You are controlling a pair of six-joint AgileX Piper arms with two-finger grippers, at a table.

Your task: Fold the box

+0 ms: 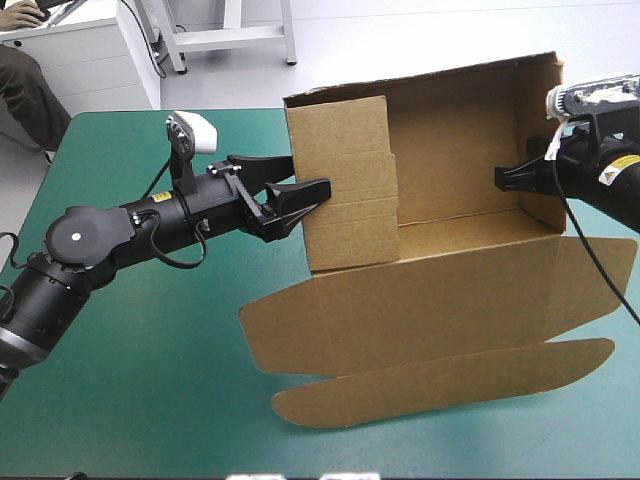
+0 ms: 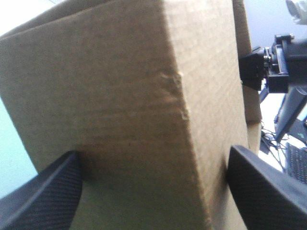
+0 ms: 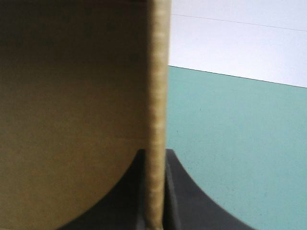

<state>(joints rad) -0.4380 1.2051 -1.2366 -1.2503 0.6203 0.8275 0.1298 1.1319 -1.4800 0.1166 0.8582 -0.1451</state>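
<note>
board walls are standing raised on the brown box (image 1: 450,170), which is sitting toward the far right corner of the teal-green table (image 1: 140,400), its flat panels lying toward the near edge. the left gripper (image 1: 308,180) is straddling the left wall's corner, jaws apart. the right gripper (image 1: 505,177) is pinching the right wall.

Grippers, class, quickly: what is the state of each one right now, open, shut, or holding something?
Left gripper: open, fingers apart around a corner of the box.
Right gripper: shut on the box's right wall.
</note>
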